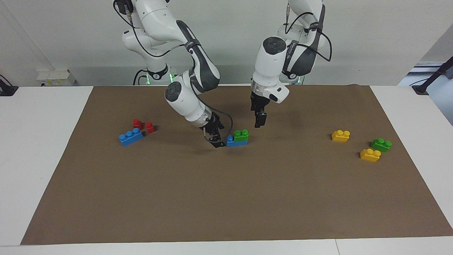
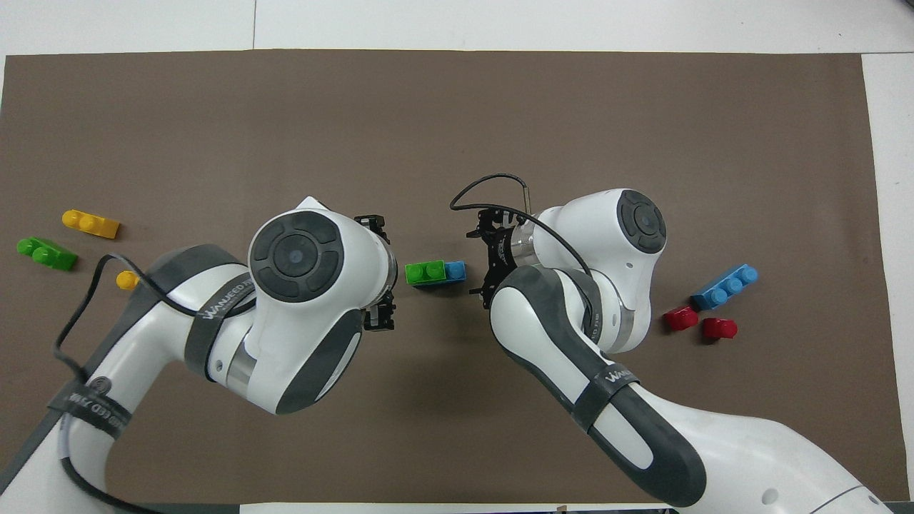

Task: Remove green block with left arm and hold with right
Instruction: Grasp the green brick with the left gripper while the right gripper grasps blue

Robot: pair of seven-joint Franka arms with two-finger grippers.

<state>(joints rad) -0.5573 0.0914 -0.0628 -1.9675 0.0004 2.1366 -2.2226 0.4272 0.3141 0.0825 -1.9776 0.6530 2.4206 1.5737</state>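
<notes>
The green block (image 1: 241, 135) sits on 1 end of a blue brick (image 1: 231, 142) in the middle of the brown mat (image 1: 226, 198), covering the end toward the left arm and leaving 1 blue stud bare toward the right arm's end.

The right gripper (image 1: 216, 141) is down low just beside that bare blue end, its fingers spread; in the overhead view they stand apart at either side of the brick's line. No fingertip touches the blue brick. The right arm (image 1: 187, 102) slants down to it from its base.

The left gripper (image 1: 259, 121) hangs above the mat close to the green block, on the side toward the left arm, and touches nothing. Its fingers are spread too, as the overhead view shows. The left arm (image 1: 272, 67) bends steeply down over it.

Toward the right arm's end lie a longer blue brick (image 1: 131, 136) and 2 red bricks (image 1: 143, 125) just beside it, nearer the robots. Toward the left arm's end lie 2 yellow bricks (image 1: 340, 135) and a 2nd green brick (image 1: 381, 145), the green one near but not touching the yellow one (image 1: 370, 154) farther from the robots.
</notes>
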